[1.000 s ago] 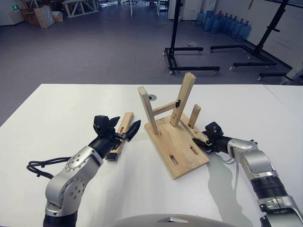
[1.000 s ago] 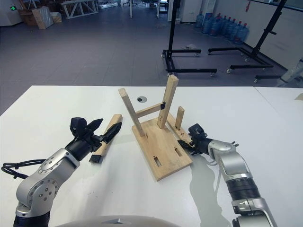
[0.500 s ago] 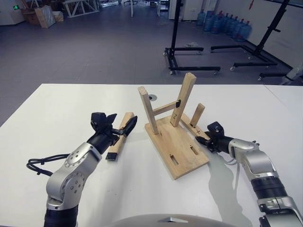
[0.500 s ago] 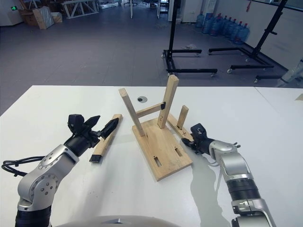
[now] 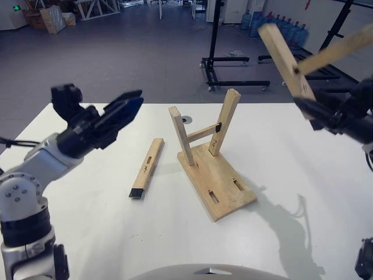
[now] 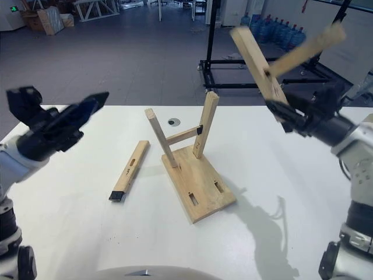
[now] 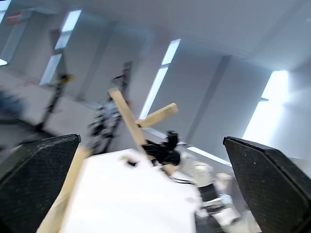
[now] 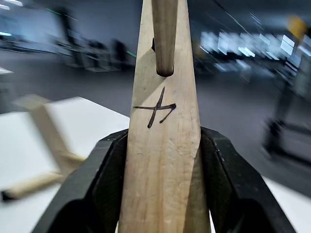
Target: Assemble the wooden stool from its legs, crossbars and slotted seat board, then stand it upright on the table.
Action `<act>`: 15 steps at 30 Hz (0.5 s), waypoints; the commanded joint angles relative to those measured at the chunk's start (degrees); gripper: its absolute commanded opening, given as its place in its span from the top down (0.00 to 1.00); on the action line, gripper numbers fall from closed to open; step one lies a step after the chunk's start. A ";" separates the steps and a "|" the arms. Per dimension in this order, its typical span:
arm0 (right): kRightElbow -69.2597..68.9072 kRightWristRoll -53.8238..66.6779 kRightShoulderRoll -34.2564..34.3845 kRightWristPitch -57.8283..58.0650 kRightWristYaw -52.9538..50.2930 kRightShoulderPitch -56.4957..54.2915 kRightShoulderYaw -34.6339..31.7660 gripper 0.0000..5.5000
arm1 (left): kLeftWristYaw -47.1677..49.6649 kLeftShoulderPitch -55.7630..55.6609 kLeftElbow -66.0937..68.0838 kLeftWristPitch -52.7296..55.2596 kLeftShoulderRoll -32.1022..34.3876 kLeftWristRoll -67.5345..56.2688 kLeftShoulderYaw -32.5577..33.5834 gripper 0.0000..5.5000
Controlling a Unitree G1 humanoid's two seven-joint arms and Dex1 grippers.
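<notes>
Right gripper [image 6: 287,114] is clamping one end of the marked leg [image 5: 284,55], holding it high over the right side of the table [image 5: 81,198] with the pegged crossbar [image 5: 341,49] sticking out of it. Left gripper [image 5: 125,108] is hanging spread and empty over the left side, well apart from the loose leg [image 5: 147,169] lying flat. Seat board [image 5: 224,172] is sitting slots-up, carrying two standing legs [image 5: 182,135]. Risks I'm seeing: end grip letting the leg pivot, the peg working loose mid-air, and the unheld board sliding or the standing legs getting knocked during insertion.
</notes>
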 commanded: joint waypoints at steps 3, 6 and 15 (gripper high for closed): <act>-11.51 14.07 9.99 5.97 -6.21 -1.32 10.66 0.63 | 4.29 -5.07 1.68 -0.90 -2.66 -1.04 -7.76 0.02; -12.92 18.49 13.45 6.63 -10.32 -1.96 13.02 0.63 | 4.63 -5.62 1.58 -1.66 -3.29 0.23 -8.92 0.02; -15.68 30.27 16.49 7.70 -19.27 0.48 17.72 0.63 | 6.22 -8.37 3.08 -3.03 -4.02 -5.23 -8.72 0.02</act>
